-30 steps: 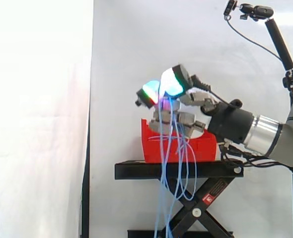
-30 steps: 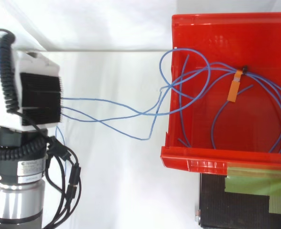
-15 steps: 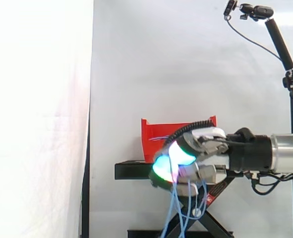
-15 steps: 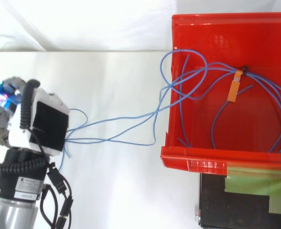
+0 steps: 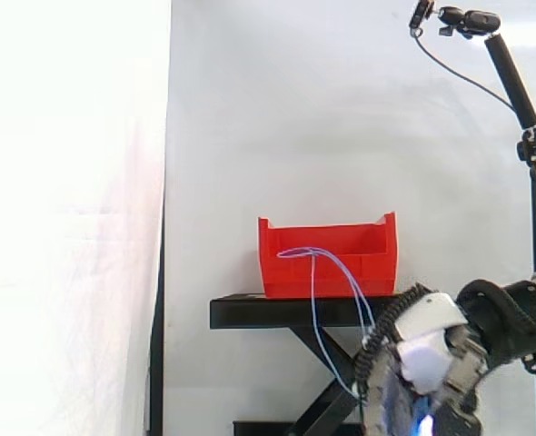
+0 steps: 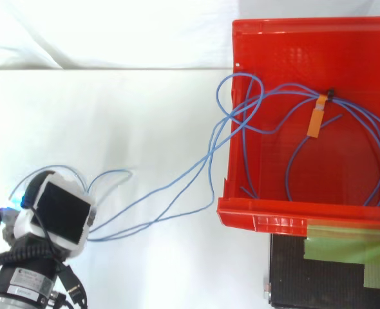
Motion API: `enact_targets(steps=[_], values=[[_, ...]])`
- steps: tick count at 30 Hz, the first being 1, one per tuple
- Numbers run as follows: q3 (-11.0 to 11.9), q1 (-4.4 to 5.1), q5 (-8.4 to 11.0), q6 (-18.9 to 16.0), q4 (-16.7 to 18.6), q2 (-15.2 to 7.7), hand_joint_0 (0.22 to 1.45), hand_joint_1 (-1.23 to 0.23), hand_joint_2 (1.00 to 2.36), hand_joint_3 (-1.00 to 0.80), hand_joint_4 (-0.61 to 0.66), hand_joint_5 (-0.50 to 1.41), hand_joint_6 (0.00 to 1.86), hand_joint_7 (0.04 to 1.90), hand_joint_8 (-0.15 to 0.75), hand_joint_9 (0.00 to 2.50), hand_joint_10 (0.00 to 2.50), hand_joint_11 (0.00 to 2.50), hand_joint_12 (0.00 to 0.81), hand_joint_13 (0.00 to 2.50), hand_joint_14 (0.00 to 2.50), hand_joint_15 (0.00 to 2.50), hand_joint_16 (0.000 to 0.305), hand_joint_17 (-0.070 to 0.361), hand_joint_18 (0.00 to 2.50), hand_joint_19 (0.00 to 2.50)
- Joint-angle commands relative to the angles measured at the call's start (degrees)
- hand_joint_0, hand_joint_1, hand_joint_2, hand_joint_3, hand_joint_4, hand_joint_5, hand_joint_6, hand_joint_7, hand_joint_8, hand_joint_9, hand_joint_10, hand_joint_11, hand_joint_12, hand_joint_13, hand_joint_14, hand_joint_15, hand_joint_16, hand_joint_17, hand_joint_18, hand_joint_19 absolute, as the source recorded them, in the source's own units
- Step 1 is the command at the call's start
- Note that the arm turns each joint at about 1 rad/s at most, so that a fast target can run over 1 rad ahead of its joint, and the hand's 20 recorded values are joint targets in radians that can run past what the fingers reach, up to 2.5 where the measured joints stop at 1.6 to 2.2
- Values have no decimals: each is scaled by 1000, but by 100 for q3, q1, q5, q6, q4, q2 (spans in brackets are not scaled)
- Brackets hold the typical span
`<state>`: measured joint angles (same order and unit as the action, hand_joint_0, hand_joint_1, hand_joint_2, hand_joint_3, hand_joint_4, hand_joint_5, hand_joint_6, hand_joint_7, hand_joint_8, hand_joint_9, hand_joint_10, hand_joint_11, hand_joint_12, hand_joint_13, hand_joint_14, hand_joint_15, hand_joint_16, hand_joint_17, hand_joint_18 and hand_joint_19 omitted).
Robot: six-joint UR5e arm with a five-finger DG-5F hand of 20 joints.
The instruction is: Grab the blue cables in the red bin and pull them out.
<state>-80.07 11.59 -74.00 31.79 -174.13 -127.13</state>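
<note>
side view
hand [image 5: 431,363]: low at the frame's right, pointing mostly level, tilted a little down, closed on the blue cables [image 5: 312,282]; a pale pad faces the camera, with a blue glow under it
red bin [image 5: 359,272]: up and to the left of the hand, well apart from it, sitting on the black stand [image 5: 295,312]
bin contents: hidden by the front wall; cable strands come up over its front rim
cables vs hand: strands drop from the bin rim past the stand's edge, slant down and right, and end at the hand's left side
writing: none that can be made out
background: camera on a black pole [image 5: 513,77], high above the hand

top view
hand [image 6: 60,214]: bottom left, dark back plate facing up; cable strands run in under it and small loops stick out just above it
red bin [image 6: 261,219]: right of the hand and further up the frame, well apart from it
bin contents: the far part of the blue cables [image 6: 231,116], looped on the bin floor, bunched by a small black tie [image 6: 330,94] with an orange tag [image 6: 315,122] hanging off it
tag: print cannot be made out
cables vs hand: strands cross the bin's left wall and slant down and left over the white surface to the hand's right side
stand [image 6: 319,283]: below the bin, far right of the hand, black top with a strip of green tape [image 6: 351,248]
</note>
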Motion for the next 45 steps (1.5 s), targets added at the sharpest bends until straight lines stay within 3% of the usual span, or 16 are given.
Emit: enact_targets(steps=[1,8,9,10,12,15,16,20,25,29,33,36,39,43,45], values=[[0,10,-149,200,-1870,4,799,-1002,1000,-1000,233,988,249,778,322,1511,7,1979,293,1111,2500,517,40,90,1106,1515],[0,10,-554,-55,-1879,4,798,-1002,1000,-1000,241,987,247,785,312,1509,7,1956,295,1111,2500,516,40,90,1107,1501],[0,10,-809,-662,-1888,4,797,-1001,1000,-1000,241,988,248,777,323,1513,7,1951,293,1111,2500,513,41,92,1105,1506],[0,10,-870,-837,-1888,4,797,-1000,1000,-1000,243,988,248,778,313,1512,7,1959,293,1110,2500,515,41,92,1105,1502],[0,10,-1169,-1734,-1888,4,797,-999,1000,-1000,243,988,249,777,313,1509,8,1974,296,1115,2500,495,40,90,1106,1497],[0,10,-1415,-2463,-1888,4,796,-998,1000,-1000,240,988,249,777,313,1511,7,1959,294,1112,2500,517,40,90,1104,1504],[0,10,-1538,-2850,-1879,12,794,-998,1000,-1000,244,988,249,777,323,1512,7,1960,295,1113,2500,517,40,90,1106,1494],[0,10,-1670,-3369,-1870,30,795,-997,1000,-1000,243,989,248,778,317,1513,6,1966,296,1114,2500,515,40,90,1106,1493],[35,10,-1626,-3694,-1607,100,794,-995,1000,-1000,242,989,246,778,315,1520,7,1957,289,1111,2500,509,41,92,1104,1496],[202,-43,-1406,-3861,-1316,100,794,-995,1000,-1000,240,989,247,778,317,1519,6,1971,298,1113,2500,517,40,91,1101,1487],[360,-52,-1011,-3993,-947,100,795,-994,1000,-1000,242,989,247,778,316,1519,7,1956,294,1111,2500,518,41,92,1101,1490],[466,-52,-475,-4001,-455,100,794,-995,1000,-1000,242,989,246,779,317,1519,5,1954,294,1112,2500,513,40,91,1103,1483],[475,-60,-264,-3984,-130,100,794,-995,1000,-1000,243,989,247,779,317,1518,6,1971,294,1112,2500,513,41,92,1100,1488],[475,-87,-167,-3676,450,100,794,-995,1000,-1000,243,989,246,779,325,1518,6,1969,294,1111,2500,513,40,91,1101,1482],[475,-131,-167,-3079,846,91,795,-995,1000,-1000,243,988,246,778,318,1520,5,1959,294,1111,2500,512,41,92,1099,1486]])
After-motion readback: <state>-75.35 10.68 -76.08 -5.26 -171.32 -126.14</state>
